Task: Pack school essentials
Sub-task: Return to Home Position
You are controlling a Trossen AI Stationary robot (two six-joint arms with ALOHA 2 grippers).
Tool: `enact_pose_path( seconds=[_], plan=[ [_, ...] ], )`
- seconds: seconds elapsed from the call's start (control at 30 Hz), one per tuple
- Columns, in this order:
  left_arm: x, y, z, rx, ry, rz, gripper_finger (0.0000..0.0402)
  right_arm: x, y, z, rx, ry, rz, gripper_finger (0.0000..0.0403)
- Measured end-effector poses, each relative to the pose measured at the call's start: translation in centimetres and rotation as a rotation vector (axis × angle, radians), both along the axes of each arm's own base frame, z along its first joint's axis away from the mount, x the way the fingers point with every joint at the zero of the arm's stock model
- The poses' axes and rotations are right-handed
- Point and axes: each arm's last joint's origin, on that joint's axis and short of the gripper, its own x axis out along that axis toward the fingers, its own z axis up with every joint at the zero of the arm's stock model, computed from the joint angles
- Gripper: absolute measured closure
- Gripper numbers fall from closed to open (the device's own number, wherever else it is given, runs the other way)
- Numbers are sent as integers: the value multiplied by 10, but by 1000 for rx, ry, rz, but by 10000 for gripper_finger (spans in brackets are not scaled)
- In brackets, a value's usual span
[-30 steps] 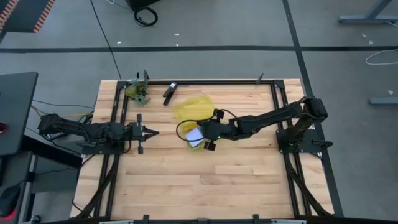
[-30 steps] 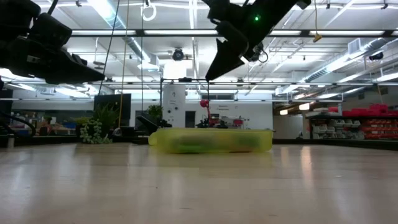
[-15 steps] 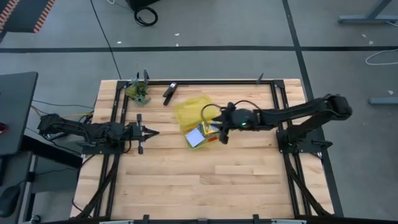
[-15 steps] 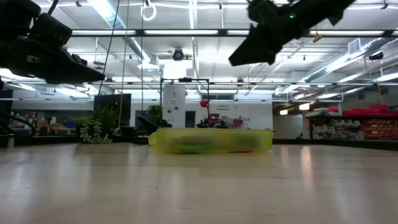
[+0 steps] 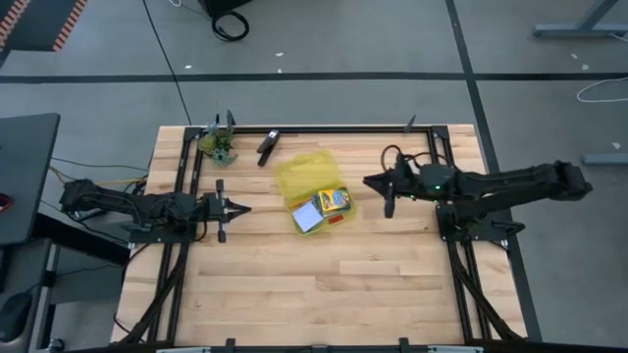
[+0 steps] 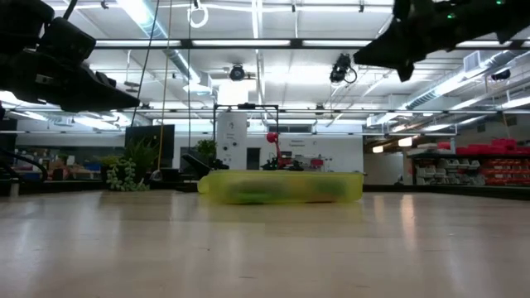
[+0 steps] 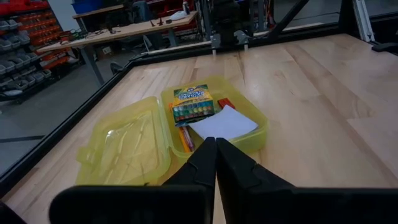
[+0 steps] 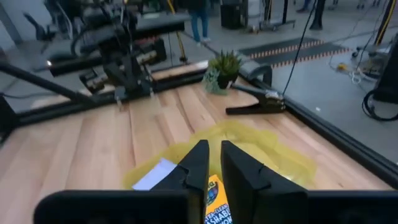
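Right gripper (image 5: 368, 180) hangs above the table. Its jaws stand a narrow slit apart with nothing between them.

Left gripper (image 5: 243, 208) is low at its own side, jaws pressed together and empty.

Yellow box (image 7: 247, 142) sits between the two sets of jaws, ahead of each and nearer the right pair. Neither touches it. Its lid (image 7: 127, 146) is thrown open flat beside it.

Inside the box:
- crayon box (image 7: 193, 104) lies face up
- notepad (image 7: 222, 123) lies just beside it
- red eraser (image 7: 225, 104) shows at the notepad's edge
- orange pencils (image 7: 185, 138) lie along one wall

Scissors and pen are not made out.

Black clip (image 5: 268, 145) and plant clump (image 5: 218, 145) lie outside the box, well off to one side of both jaws.
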Motion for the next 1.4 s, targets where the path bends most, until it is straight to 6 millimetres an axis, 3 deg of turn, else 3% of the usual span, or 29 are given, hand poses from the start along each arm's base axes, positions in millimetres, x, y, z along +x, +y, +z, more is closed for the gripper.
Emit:
enact_pose_path(
  seconds=[0.27, 0.5, 1.23, 1.4],
  plan=[
    [0, 0, 0, -2, 0, 0, 380, -36, 1, -6, -42, -211, 22, 363],
    [0, 0, 0, -4, 0, 0, 387, -58, 2, -22, -27, -282, 20, 364],
    [0, 0, 0, -40, 0, 0, 382, -80, 2, -66, -7, -360, 14, 364],
    [0, -5, -2, -59, 22, -171, 378, -80, 2, -69, 12, -344, 10, 364]
  ],
)
